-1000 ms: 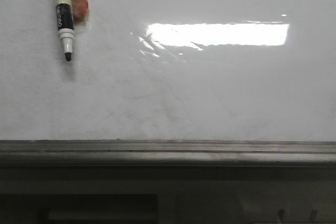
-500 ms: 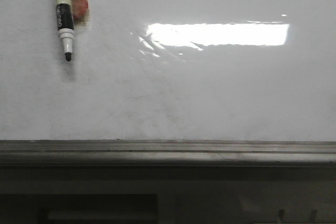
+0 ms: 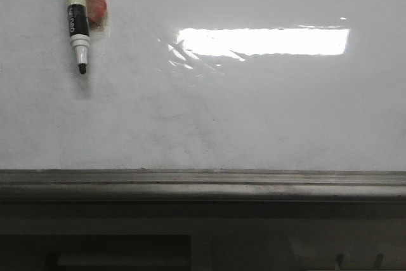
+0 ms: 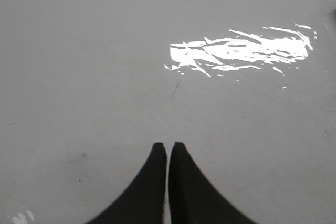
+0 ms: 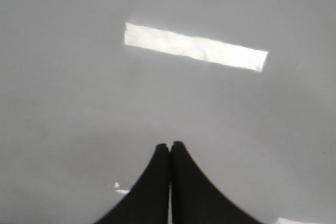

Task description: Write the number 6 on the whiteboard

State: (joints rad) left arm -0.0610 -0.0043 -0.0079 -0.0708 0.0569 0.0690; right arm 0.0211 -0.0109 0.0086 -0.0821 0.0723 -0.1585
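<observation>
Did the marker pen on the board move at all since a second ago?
No. The marker hangs at the same spot on the whiteboard, its tip just as far left of the bright glare.

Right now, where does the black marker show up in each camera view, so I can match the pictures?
Front view: the marker hangs tip-down at upper left, against the whiteboard.
Left wrist view: not in it; only the shut left pincer and board.
Right wrist view: not in it; shut right pincer.
Shared landmark: the bright light reflection on the board.
</observation>
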